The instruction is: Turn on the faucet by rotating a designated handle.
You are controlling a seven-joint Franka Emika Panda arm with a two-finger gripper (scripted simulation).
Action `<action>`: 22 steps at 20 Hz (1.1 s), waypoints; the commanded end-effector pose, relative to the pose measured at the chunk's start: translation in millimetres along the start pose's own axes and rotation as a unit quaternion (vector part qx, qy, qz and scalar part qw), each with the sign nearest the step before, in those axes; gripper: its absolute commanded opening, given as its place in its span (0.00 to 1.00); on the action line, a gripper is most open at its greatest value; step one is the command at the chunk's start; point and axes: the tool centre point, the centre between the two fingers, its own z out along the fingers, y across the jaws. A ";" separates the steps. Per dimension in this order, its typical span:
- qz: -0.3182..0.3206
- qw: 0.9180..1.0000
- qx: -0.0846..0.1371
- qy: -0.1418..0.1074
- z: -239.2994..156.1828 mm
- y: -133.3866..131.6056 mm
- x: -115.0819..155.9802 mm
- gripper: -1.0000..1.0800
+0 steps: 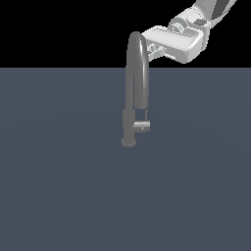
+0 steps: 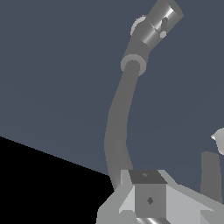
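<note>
Gripper [image 1: 156, 49] high beside faucet [image 1: 136, 88] arch, handle [image 1: 142, 127] well below

Item count: one faucet [image 1: 135, 93], comprising one arched gooseneck spout [image 1: 137, 54], one cylindrical lower body [image 1: 128, 125] and one round base [image 1: 129, 142]. One handle [image 1: 142, 126] projects sideways from the lower body. One robot arm [image 1: 206, 12] carries one gripper [image 1: 156, 48]. One flat grey surface [image 1: 59, 186] supports the faucet.
</note>
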 end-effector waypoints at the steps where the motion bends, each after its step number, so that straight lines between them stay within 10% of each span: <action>1: 0.020 0.999 0.021 -0.024 2.5 -0.7 19.1 0.00; 8: 0.083 0.988 0.084 -0.096 16.0 1.2 75.7 0.00; 22: 0.187 0.941 0.186 -0.212 59.9 13.4 162.6 0.00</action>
